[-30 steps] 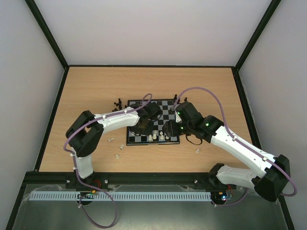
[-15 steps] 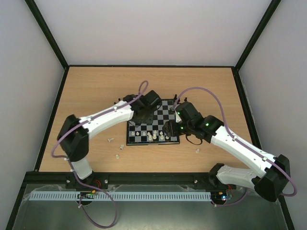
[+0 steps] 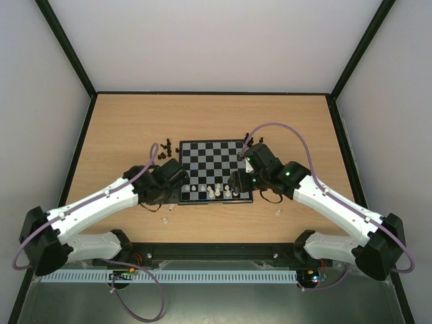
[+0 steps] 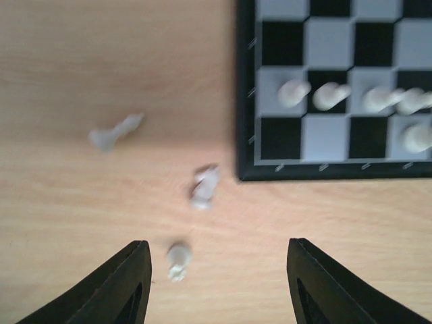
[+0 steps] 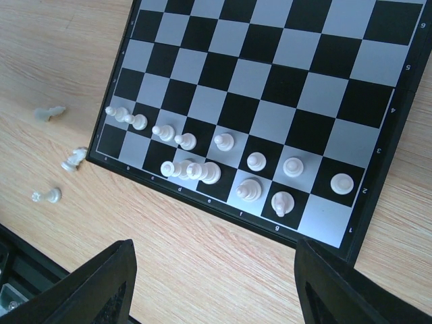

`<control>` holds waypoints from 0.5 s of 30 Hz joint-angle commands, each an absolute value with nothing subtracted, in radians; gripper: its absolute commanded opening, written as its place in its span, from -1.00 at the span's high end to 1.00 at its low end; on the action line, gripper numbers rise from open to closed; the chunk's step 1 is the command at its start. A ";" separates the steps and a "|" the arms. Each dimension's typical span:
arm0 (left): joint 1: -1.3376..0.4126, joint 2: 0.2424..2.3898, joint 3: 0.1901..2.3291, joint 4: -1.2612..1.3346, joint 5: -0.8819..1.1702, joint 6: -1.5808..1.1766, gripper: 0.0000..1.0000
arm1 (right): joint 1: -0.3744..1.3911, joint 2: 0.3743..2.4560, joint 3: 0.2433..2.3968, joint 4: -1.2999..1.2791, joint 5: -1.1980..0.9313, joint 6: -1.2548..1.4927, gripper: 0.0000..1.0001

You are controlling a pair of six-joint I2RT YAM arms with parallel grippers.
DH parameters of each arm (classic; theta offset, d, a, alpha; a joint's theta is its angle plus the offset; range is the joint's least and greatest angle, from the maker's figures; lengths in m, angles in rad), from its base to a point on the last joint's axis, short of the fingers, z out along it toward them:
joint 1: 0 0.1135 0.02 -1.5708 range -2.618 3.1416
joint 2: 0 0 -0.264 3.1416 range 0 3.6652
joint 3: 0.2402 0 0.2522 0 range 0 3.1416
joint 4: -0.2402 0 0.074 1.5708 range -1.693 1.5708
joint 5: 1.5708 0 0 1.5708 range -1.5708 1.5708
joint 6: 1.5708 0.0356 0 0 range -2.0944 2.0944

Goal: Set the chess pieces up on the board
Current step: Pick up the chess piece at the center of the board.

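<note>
The board (image 3: 214,158) lies mid-table. Several cream-white chess pieces (image 5: 209,172) stand in its two near rows, some leaning together. Three white pieces lie on the wood off the board's near-left corner: one (image 4: 116,132), one (image 4: 204,186) and one (image 4: 178,260). My left gripper (image 4: 214,287) hovers open over them, the nearest piece just inside its left finger (image 4: 128,287), nothing held. My right gripper (image 5: 216,287) is open and empty above the board's near edge (image 5: 223,216). Black pieces (image 3: 167,144) cluster off the board's far-left corner.
One more white piece (image 3: 277,212) lies on the wood right of the board's near-right corner. A black rail (image 3: 202,248) borders the table's near edge, and black frame posts rise at the corners.
My left arm has drawn back off the board toward the near left and now hangs over the loose white pieces, its jaws wider apart. The right arm has barely moved.
</note>
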State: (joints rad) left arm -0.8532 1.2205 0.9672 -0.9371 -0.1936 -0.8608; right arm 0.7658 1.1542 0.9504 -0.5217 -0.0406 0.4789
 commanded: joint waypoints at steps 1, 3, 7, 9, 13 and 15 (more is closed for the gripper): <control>-0.859 1.117 0.843 -0.991 -0.150 -0.966 -0.19 | 0.762 1.172 0.941 -0.539 -0.041 0.480 -0.29; -0.859 1.098 0.796 -0.968 -0.144 -0.984 -0.21 | 0.762 1.181 0.943 -0.541 -0.046 0.478 -0.29; -0.859 1.108 0.721 -0.922 -0.133 -1.008 -0.19 | 0.762 1.184 0.948 -0.545 -0.051 0.471 -0.29; -0.859 1.121 0.697 -0.899 -0.126 -1.013 -0.16 | 0.762 1.186 0.946 -0.543 -0.058 0.469 -0.29; -0.865 1.135 0.641 -0.832 -0.089 -1.023 -0.08 | 0.762 1.184 0.939 -0.540 -0.066 0.468 -0.29; -0.867 1.148 0.625 -0.807 -0.079 -1.026 -0.03 | 0.762 1.182 0.936 -0.537 -0.068 0.467 -0.29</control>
